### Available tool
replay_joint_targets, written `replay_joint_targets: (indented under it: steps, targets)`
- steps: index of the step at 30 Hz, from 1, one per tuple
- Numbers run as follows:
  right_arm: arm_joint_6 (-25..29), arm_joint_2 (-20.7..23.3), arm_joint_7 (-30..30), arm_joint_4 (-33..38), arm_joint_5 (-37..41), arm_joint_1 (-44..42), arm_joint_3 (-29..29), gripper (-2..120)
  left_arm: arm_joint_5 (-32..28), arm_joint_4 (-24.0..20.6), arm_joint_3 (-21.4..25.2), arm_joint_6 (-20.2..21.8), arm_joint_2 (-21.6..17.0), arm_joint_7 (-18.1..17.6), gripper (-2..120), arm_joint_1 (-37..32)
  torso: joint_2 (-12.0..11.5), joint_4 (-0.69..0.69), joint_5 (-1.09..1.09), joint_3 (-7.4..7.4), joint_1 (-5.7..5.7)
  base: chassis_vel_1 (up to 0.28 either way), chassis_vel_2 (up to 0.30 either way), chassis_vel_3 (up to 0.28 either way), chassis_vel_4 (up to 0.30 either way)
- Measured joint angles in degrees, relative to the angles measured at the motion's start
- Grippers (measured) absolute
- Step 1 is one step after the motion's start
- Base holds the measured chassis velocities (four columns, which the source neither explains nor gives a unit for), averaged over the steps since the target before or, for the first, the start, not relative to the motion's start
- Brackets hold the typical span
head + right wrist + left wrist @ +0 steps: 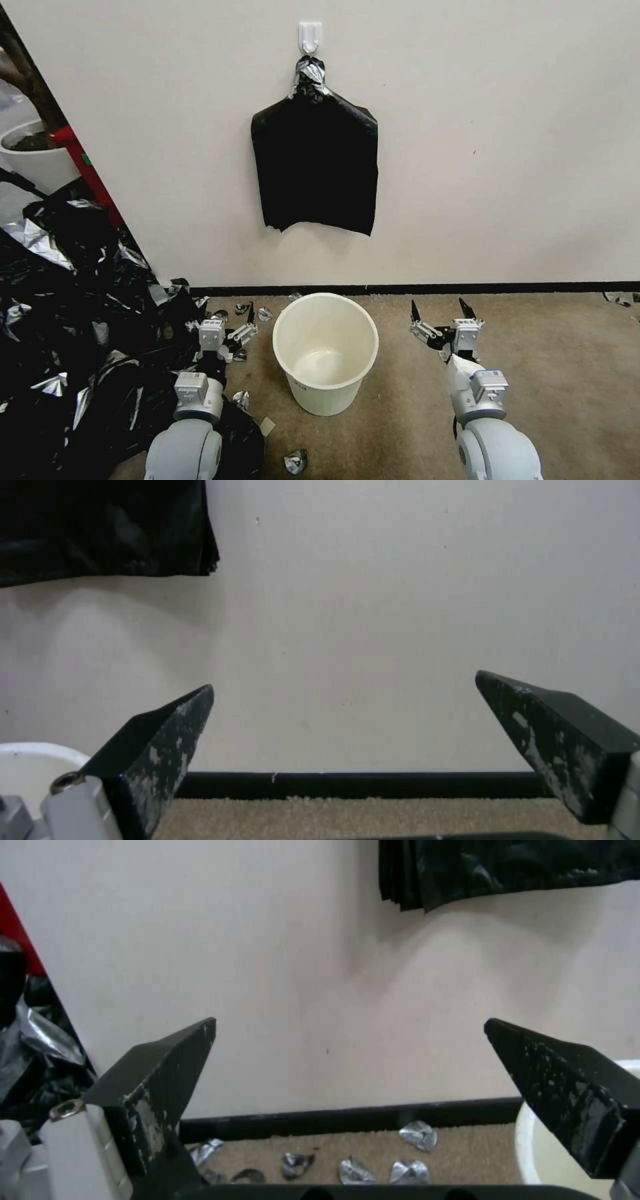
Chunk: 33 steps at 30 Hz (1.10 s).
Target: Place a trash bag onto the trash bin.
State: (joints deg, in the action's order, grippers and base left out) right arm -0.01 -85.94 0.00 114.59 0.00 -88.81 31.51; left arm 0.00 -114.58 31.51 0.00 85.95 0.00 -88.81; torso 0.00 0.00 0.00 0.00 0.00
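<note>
1. While no single trash bag has been drawn yet, the nearest candidates are folded together in the flat black bundle (315, 167), which hangs by its twisted silvery neck from the white wall hook (310, 35), high above the floor.
2. Directly below stands the trash bin (325, 350), upright on the carpet, empty and unlined, close to the wall.
3. Flanking it low down, the left gripper (235, 322) and the right gripper (440, 311) both hold their fingers spread wide, gripping nothing and touching neither bin nor bundle.
4. Risks, as I judge them: thin film could tear at the hook, or several layers could come away together if a pinch lands on the stacked lower edge; a low arm could also knock the light bin over.
5. Further out, the heap of black and silvery film (73, 313) lies at the robot's left.
6. From the left wrist view, foil scraps (353, 1170) by the baseboard and the layered bundle corner read clearly; the head view alone takes in hook, bundle and bin together.
</note>
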Motion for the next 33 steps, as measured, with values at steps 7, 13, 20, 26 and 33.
replay_joint_targets:
  steps: [7,13,20,26,33]
  targets:
    - [0.0,0.0,0.0,0.0,0.0,0.0,0.0,100,0.0,0.0,0.0,0.0,0.0,0.0,100,0.0,0.0,0.00,0.00,0.00,0.00,0.000,0.000,0.000,0.000]
    - [0.0,0.0,0.0,0.0,0.0,0.0,0.0,100,0.0,0.0,0.0,0.0,0.0,0.0,100,0.0,0.0,0.00,0.00,0.00,0.00,0.000,0.000,0.000,0.000]
    - [0.0,0.0,0.0,0.0,0.0,0.0,0.0,100,0.0,0.0,0.0,0.0,0.0,0.0,100,0.0,0.0,0.00,0.00,0.00,0.00,0.000,0.000,0.000,0.000]
    - [0.0,0.1,0.3,0.1,0.0,0.0,0.0,100,-0.2,0.0,-0.1,0.0,-0.1,-0.1,100,0.0,0.0,0.00,0.00,0.00,0.00,0.000,0.000,0.000,0.000]
    - [0.7,2.9,8.7,2.7,-0.2,0.0,-0.7,100,-6.3,-0.9,-2.2,0.0,-2.1,-3.1,100,-0.5,0.0,0.00,0.00,0.00,0.00,0.000,0.000,0.000,0.000]
